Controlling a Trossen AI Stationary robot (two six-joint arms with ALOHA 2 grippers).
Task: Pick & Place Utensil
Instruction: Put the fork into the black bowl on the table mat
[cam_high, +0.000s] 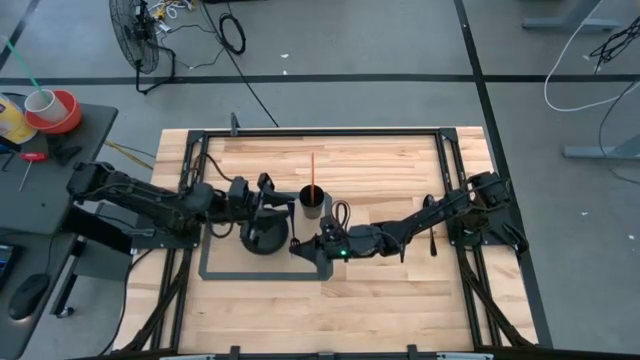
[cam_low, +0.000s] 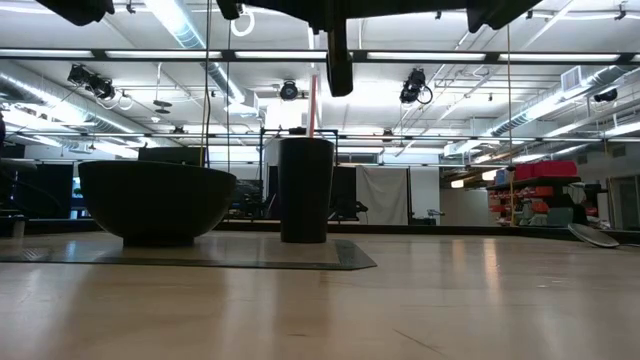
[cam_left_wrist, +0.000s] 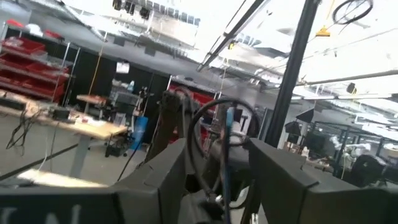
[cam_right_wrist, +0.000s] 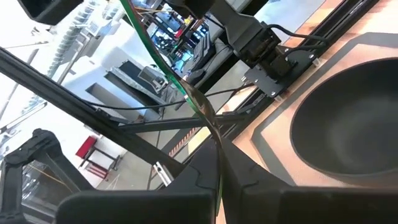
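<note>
right gripper pinches thin green-handled utensil, lifted above grey mat beside black bowl | red straw already in dark cup | left gripper above bowl, spread | placing remains

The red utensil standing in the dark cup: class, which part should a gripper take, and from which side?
Grip the red utensil by its exposed upper stem, from above. It stands upright in the cup, whose walls hide the lower part.

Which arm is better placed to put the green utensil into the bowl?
The right. Its gripper is shut on the green utensil, beside the bowl. The left gripper holds nothing visible.
</note>
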